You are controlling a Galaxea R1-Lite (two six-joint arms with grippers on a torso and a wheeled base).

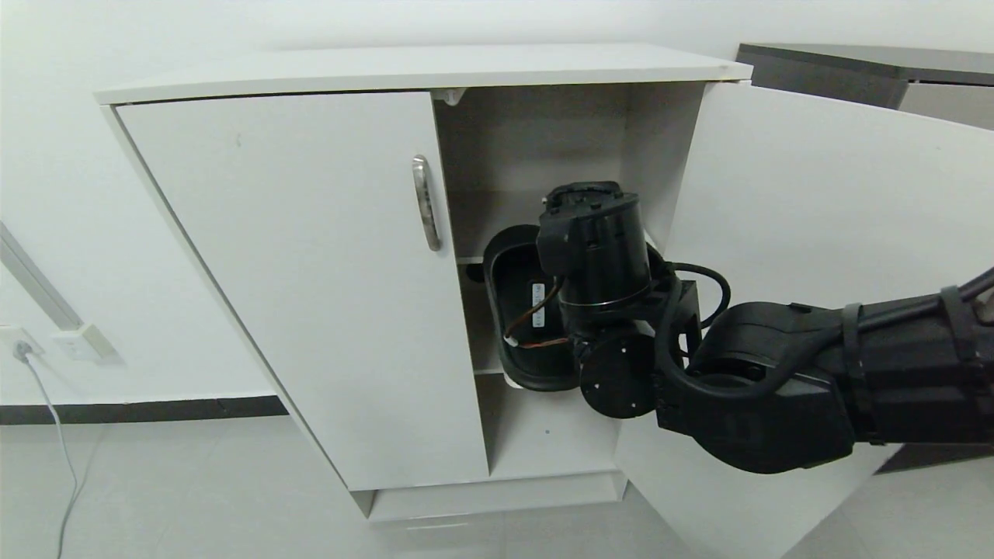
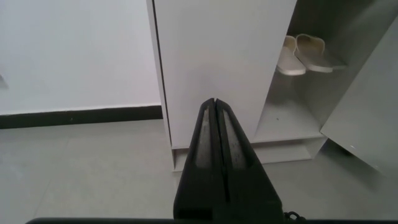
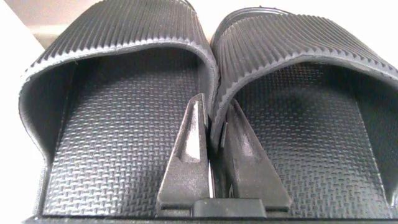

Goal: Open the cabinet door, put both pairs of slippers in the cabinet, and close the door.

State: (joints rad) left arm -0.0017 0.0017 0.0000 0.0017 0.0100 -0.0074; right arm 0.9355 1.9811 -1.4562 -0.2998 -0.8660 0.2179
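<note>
Two pairs of slippers at the white cabinet (image 1: 419, 66). Black slippers (image 1: 522, 310) held up at mid-height in the open right-hand half, side by side with insoles up and toes pointing into the cabinet. Clamped on them, the right gripper (image 3: 214, 146): pinching the two touching inner side walls together, one finger (image 3: 189, 155) inside each slipper. Small white label (image 1: 537, 294) on the back of the right gripper's black housing, print too small to read. White slippers (image 2: 305, 53) lying side by side on a shelf (image 2: 323, 67) inside the same open half, at its front edge. Left door (image 1: 311, 295) shut, with an upright metal handle (image 1: 425, 203) near its right edge. Right door (image 1: 815, 202) swung wide toward the near right. Left gripper (image 2: 214, 109) clenched on nothing, fingers pressed flat together, hanging over the grey floor (image 2: 81, 168) on the near side of the cabinet and aimed at the shut door. Wall socket (image 1: 19, 345) with a grey cable at far left.
</note>
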